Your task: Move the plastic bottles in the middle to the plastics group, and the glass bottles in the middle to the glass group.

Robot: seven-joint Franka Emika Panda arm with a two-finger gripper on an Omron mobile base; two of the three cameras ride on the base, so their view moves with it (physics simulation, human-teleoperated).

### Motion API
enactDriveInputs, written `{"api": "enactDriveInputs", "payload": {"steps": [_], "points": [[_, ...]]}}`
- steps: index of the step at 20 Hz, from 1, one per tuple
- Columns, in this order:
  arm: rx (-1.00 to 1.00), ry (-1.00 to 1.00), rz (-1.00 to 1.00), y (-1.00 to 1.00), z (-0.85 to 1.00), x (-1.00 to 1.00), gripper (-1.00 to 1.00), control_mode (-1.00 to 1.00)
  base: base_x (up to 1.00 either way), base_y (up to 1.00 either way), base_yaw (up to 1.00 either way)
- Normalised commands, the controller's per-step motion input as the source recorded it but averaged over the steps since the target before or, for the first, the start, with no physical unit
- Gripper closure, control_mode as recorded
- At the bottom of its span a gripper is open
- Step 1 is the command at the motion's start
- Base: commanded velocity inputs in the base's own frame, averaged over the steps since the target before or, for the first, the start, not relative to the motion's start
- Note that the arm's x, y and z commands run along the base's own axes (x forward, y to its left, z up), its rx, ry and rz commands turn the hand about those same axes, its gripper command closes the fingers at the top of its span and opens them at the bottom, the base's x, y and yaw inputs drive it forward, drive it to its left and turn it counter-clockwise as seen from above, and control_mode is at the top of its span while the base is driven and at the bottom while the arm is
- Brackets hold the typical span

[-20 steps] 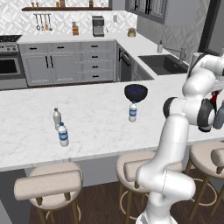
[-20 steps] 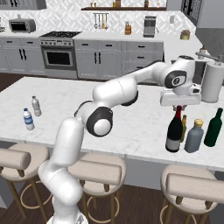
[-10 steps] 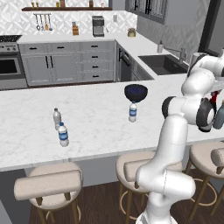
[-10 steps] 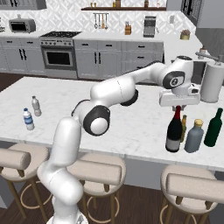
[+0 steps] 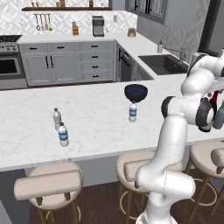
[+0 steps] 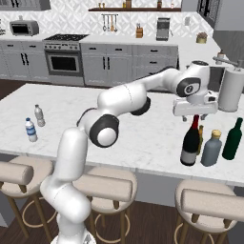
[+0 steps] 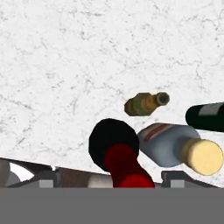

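Observation:
The tall dark wine bottle with its red top stands on the counter at the far right. My gripper hangs just over it, open, one fingertip on each side of the red top and apart from it. Right beside it stand the squat grey-blue bottle with a tan cap, a small brown gold-topped bottle and a dark green bottle. A small blue-labelled water bottle stands mid-counter. Two more water bottles stand at the left.
A dark blue bowl sits just behind the middle water bottle. A white paper-towel roll stands behind the glass bottles. Stools line the counter's near edge. The sink lies at the back right.
The jaws are open around the wine bottle's neck. The bottle stays upright in the same spot beside the grey-blue bottle.

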Motion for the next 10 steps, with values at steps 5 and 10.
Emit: {"api": "enactDriveInputs", "payload": {"steps": [5, 10], "points": [[0.00, -0.01, -0.02, 0.01, 0.50, -0.01, -1.00, -1.00, 0.00, 0.00, 0.00], [-0.01, 0.00, -0.09, 0.27, 0.32, -0.12, -1.00, -1.00, 0.00, 0.00, 0.00]]}}
